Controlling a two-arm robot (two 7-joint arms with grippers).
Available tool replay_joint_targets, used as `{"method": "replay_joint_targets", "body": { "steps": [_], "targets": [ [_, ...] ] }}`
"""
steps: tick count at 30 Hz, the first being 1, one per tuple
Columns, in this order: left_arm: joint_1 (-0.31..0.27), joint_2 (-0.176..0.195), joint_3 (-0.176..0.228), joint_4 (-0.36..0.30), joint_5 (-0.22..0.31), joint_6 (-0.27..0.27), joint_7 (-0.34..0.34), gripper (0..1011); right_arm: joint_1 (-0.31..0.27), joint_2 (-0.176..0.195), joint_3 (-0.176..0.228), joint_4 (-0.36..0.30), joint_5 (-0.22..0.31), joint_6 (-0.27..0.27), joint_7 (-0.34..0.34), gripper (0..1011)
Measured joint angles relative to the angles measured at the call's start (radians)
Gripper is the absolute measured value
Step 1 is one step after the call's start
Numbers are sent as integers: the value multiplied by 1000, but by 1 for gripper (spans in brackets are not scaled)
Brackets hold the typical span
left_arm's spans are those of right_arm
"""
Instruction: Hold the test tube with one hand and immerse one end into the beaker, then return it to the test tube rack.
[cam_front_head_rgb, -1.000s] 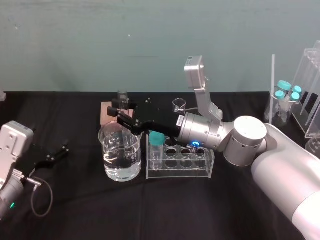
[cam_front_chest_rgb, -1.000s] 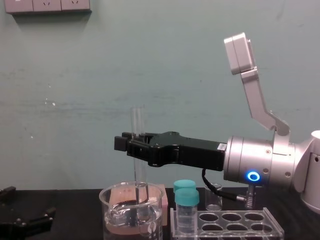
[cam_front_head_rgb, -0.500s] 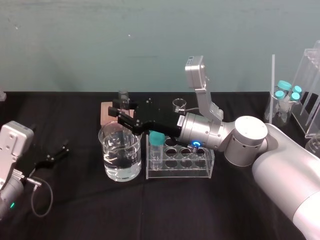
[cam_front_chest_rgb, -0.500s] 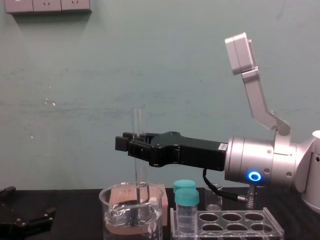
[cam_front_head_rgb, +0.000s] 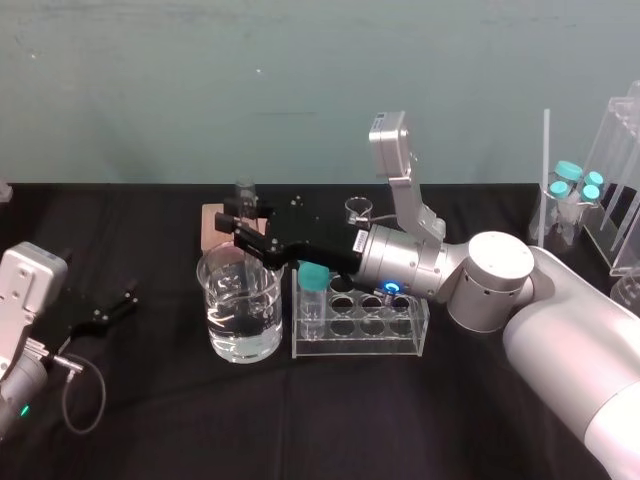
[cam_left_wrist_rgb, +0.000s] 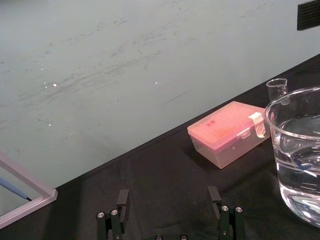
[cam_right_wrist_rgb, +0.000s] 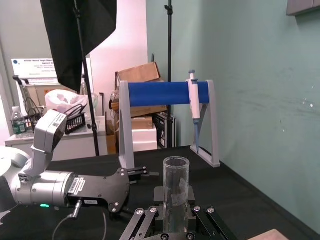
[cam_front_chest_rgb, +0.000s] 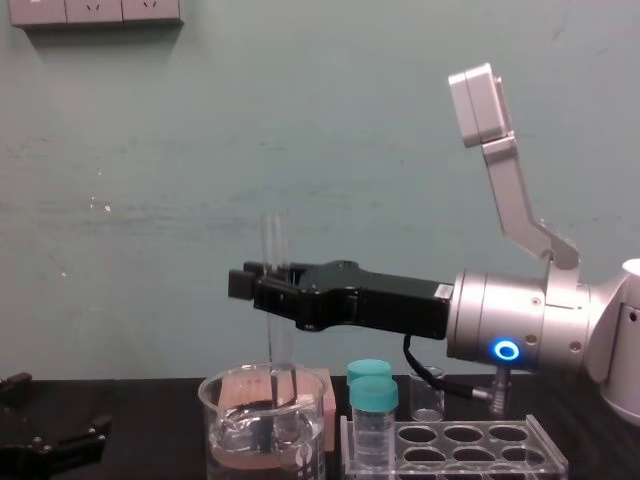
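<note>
Right hand tight on upright test tube, tip in beaker (left hand wide, idle)

Nothing is legible; the print on the white poster is too small to read.

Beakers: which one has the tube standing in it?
The big beaker left of the rack; the right hand holds the tube in it, not the tiny beaker.
</note>
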Motion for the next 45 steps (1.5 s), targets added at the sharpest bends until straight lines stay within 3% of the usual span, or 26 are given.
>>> {"method": "replay_joint_targets", "body": {
  "steps": [9, 25, 38, 45],
  "targets": [
    [0, 0, 0, 0, 0, 0, 0, 1000, 18, 0, 16, -12, 1, -29, -5, 241],
    [0, 0, 0, 0, 0, 0, 0, 1000, 16, 24, 56, -121, 31, -63, -30, 242],
    [0, 0, 0, 0, 0, 0, 0, 1000, -58, 141, 129, -312, 11, -63, -166, 242],
    [0, 0, 0, 0, 0, 0, 0, 1000, -158, 229, 190, -444, -20, -16, -278, 241]
  ]
}}
